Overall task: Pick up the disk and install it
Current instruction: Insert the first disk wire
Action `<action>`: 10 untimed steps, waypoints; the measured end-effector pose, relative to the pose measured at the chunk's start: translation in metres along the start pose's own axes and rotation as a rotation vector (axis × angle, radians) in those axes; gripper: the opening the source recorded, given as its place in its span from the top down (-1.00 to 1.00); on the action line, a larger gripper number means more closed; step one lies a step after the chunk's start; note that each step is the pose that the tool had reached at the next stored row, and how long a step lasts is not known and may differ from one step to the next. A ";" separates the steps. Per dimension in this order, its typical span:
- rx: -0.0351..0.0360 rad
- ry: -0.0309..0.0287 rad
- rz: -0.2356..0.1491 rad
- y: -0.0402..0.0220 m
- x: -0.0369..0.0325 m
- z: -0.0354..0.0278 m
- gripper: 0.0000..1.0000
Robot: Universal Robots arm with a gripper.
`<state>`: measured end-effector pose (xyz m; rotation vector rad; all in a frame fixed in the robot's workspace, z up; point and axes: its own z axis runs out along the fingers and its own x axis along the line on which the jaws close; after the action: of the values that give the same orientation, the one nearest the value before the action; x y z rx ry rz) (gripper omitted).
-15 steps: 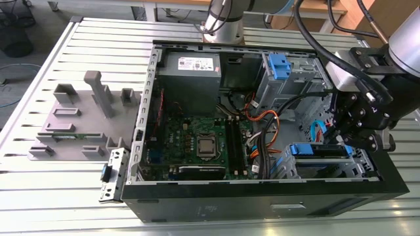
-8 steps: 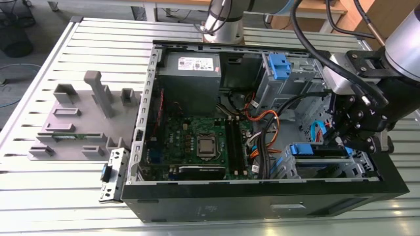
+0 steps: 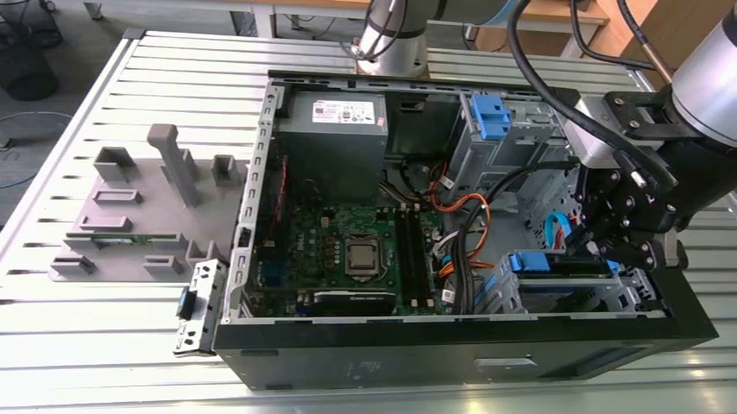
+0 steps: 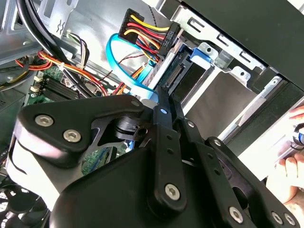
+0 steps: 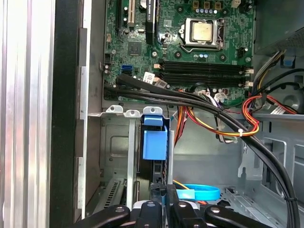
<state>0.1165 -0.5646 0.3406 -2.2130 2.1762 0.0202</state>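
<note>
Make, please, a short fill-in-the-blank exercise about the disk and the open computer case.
1. The disk sits in a carrier frame of ____ colour.
2. In the exterior view, the pincer is over that view's ____ end of the case.
3. The motherboard inside the case is ____ in colour.

Missing words: blue; right; green

An open computer case [image 3: 461,345] is laid on the table [image 3: 116,345]; a fixture plate [image 3: 138,216] is placed at the exterior view's left.
</note>
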 end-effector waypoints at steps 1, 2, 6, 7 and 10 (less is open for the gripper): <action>0.0000 0.0002 0.000 0.0000 0.0000 0.0000 0.68; 0.0000 0.0002 0.000 0.0000 0.0000 0.0001 0.68; 0.0000 -0.0004 0.000 0.0000 -0.0004 0.0004 0.68; 0.0000 -0.0002 0.000 0.0000 -0.0004 0.0005 0.68; 0.0000 -0.0003 0.000 0.0000 -0.0005 0.0014 0.68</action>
<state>0.1165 -0.5641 0.3392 -2.2128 2.1761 0.0206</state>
